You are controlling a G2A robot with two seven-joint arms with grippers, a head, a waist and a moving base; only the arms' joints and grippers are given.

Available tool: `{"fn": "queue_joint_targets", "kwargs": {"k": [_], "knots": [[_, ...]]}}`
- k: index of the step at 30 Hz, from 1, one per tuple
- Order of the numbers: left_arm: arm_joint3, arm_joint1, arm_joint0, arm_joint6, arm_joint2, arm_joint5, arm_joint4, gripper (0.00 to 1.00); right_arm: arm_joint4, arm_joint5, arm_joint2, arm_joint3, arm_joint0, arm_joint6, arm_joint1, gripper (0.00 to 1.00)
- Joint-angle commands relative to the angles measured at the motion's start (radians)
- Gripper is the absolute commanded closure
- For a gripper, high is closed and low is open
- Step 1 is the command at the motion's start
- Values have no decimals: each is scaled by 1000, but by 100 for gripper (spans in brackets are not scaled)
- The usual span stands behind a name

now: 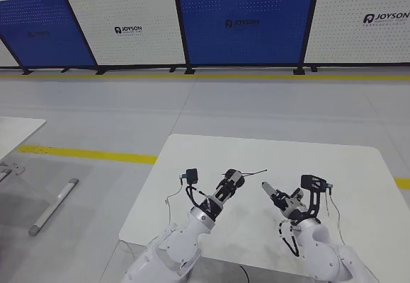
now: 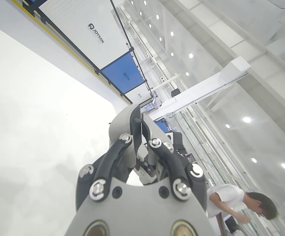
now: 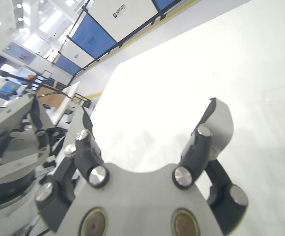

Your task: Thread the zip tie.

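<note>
Your right gripper [image 3: 152,117] hangs spread wide and empty above the table [image 1: 332,163]. Just beside it, your left gripper [image 2: 140,117] is clenched on the zip tie [image 1: 254,172], tail sticking out free. That thin tail may flex aside when grabbed.

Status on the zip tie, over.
Left gripper shut on zip tie, tail sticking out free. Right gripper open, empty, beside it. Only the tail between them.

zip tie [image 1: 255,171] too thin to make out its head; its held end hidden between left fingers [image 2: 122,124].
</note>
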Motion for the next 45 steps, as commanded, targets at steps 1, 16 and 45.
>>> {"fn": "queue_joint_targets", "kwargs": {"k": [1, 16, 45], "knots": [[-2, 0, 3, 0, 0, -1, 2, 100, -64, -16, -15, 24, 15, -10, 0, 0], [-7, -1, 7, -28, -2, 10, -23, 100, -159, -93, -35, 63, 40, 5, 2, 0], [-10, -3, 23, -44, 18, 10, 34, 100, -56, -260, -24, 16, -9, 15, -4, 60]]}}
